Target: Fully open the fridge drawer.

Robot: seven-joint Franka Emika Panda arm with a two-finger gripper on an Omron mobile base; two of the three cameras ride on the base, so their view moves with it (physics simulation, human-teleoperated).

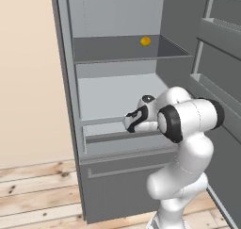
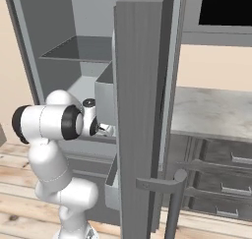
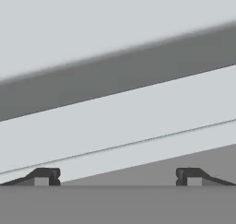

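The fridge drawer (image 1: 106, 145) is a wide, shallow light-grey tray across the fridge, under the lower shelf. A darker groove handle (image 1: 108, 137) runs along its front. My gripper (image 1: 129, 126) hangs at the drawer's front edge, right of its middle, pointing forward into the fridge. In the hand view the groove (image 3: 118, 75) crosses as a slanted dark band above the drawer's pale front (image 3: 118, 121). My gripper (image 3: 117, 177) is open, its fingertips (image 3: 46, 176) set wide apart with nothing between them. I cannot tell whether they touch the drawer.
A darker grey panel with a thin bar handle (image 1: 123, 169) sits below the drawer. A small orange ball (image 1: 146, 41) lies on the upper shelf. The fridge door (image 2: 142, 110), with its bins (image 1: 221, 35), stands open on the right. A counter with drawers (image 2: 216, 112) lies beyond it.
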